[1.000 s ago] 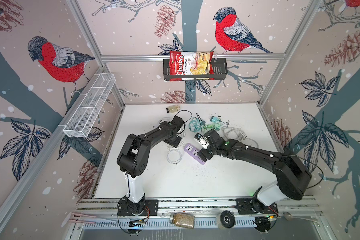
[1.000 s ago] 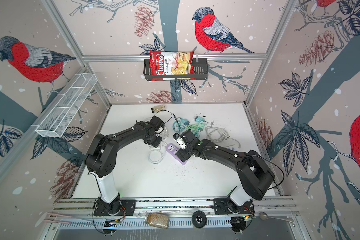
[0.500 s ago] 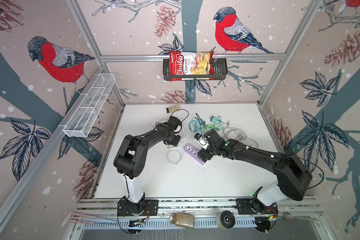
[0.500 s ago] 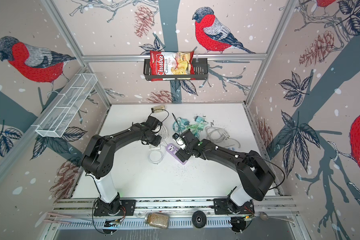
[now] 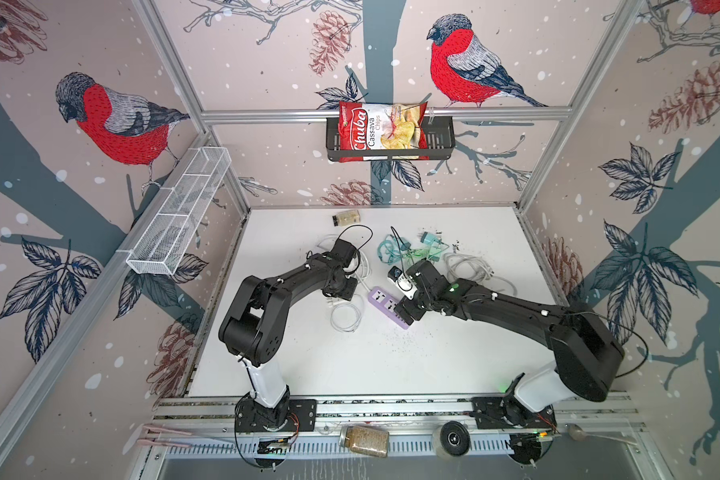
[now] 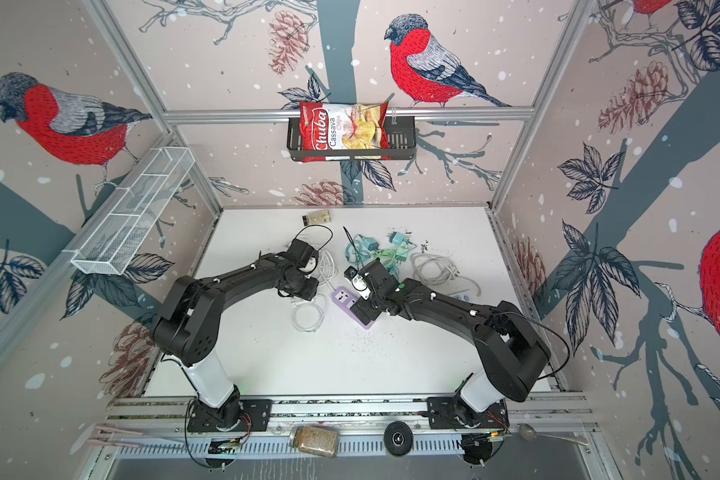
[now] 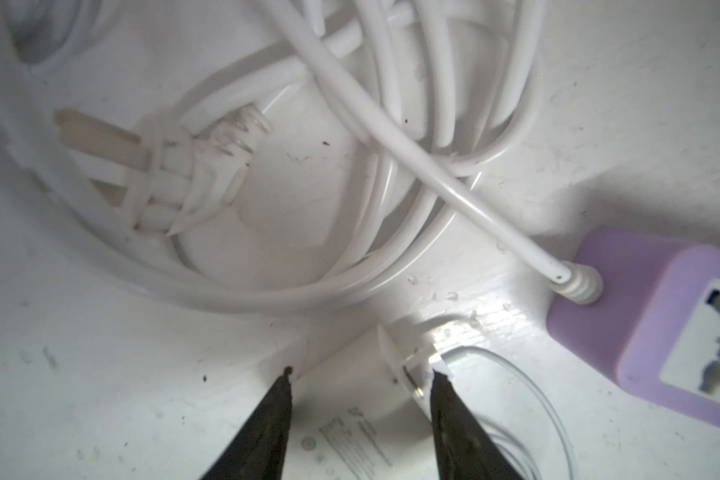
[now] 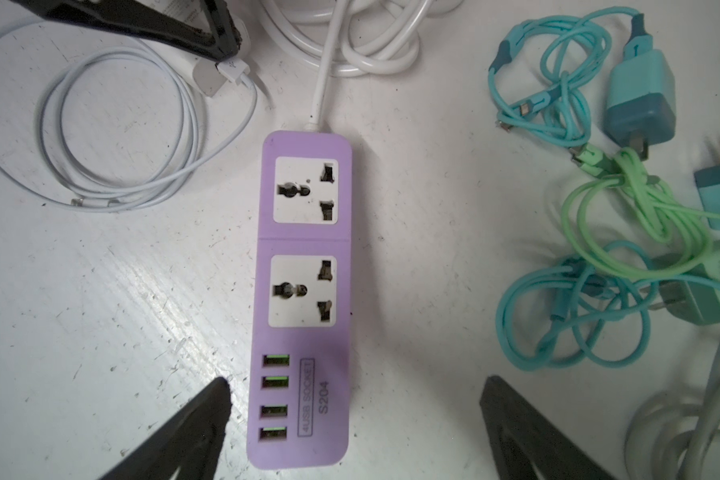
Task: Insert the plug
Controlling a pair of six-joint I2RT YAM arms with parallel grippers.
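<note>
The plug is a white charger block with printed text, lying on the white table beside the purple power strip. My left gripper is shut on the plug, one finger on each side; in the right wrist view the plug shows under its black fingers. A thin white cable runs from the plug in a coil. My right gripper hangs open over the strip's USB end, touching nothing. Both sockets are empty. In both top views the strip lies between the arms.
The strip's thick white cord is heaped behind it with its own pronged end. Teal and green chargers with tangled cables lie to the strip's right, a grey-white cable beyond. A small jar stands near the back wall.
My left gripper has shifted slightly to the left and its jaws have narrowed a little around the plug. The right arm and the strip have not moved.
</note>
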